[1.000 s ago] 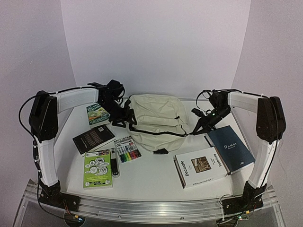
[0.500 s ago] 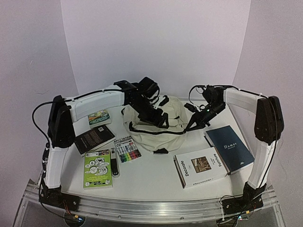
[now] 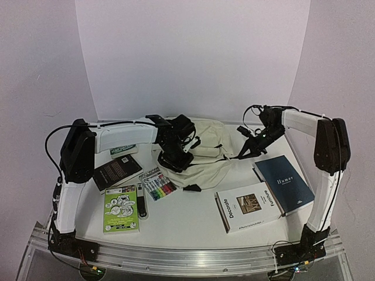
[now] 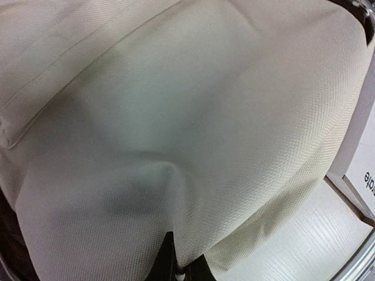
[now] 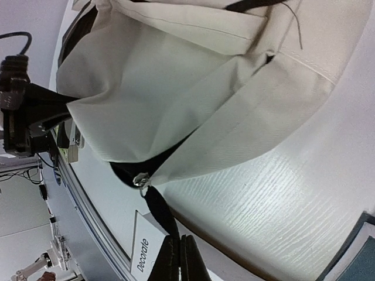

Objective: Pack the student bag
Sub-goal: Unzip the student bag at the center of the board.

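Both grippers are on the bag (image 3: pixel 206 165), which slumps at the back middle of the table (image 3: pixel 193 219), between the arms. Left gripper (image 3: pixel 176 157) is pressed into its left side, fingers pinching a fold of cream fabric. Right gripper (image 3: pixel 241 154) is at the bag's right edge, fingers squeezed together on a black pull strap (image 5: pixel 159 212) running off the zipper. Markers (image 3: pixel 157 185) lie just beside the bag's front left. Humor book (image 3: pixel 285 184) and Decorate book (image 3: pixel 248 206) lie front right.

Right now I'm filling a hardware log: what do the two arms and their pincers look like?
Both match: the left arm and right arm have white tubular links joined by bulky black joint housings, with thin black cables looping outside. The left pincer and right pincer are black; the right's two fingers are slim and flat. No markings are legible.
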Available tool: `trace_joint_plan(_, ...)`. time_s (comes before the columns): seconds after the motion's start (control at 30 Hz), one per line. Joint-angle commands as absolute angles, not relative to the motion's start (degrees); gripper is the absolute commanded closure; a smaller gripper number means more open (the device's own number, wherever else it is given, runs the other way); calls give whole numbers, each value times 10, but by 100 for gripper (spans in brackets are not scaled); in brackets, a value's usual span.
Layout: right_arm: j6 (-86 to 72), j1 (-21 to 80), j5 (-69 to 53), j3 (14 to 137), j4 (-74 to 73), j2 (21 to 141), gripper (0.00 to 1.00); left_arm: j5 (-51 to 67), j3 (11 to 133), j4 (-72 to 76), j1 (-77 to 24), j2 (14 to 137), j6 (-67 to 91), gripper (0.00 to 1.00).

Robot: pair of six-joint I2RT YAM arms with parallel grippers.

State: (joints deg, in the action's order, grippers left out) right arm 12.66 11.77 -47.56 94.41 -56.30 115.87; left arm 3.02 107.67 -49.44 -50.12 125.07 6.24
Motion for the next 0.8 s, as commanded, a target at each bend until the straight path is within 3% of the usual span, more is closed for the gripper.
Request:
trace_joint_plan(0.0,183,88,-418,902,-582,1129,100,-69,1048,-547,-448,1201,69,100)
trace_joint_plan(0.23,175,151,-493,855,-579,1066,100,-84,1091,-554,-416,1206,57,95)
trace_joint_plan(0.27,165,169,-500,862,-573,1067,100,-75,1094,-553,-417,1201,52,89)
trace_joint_plan(0.37,127,205,-515,896,-547,1084,100,-41,1056,-510,-432,1150,34,52)
trace_joint_plan(0.47,100,221,-517,934,-526,1113,100,11,976,-435,-462,1072,18,33)
trace_joint_plan(0.6,87,225,-515,969,-521,1146,100,83,922,-382,-492,1022,18,25)
trace_joint_plan(0.77,85,225,-516,979,-521,1157,100,82,922,-322,-532,1049,-35,23)
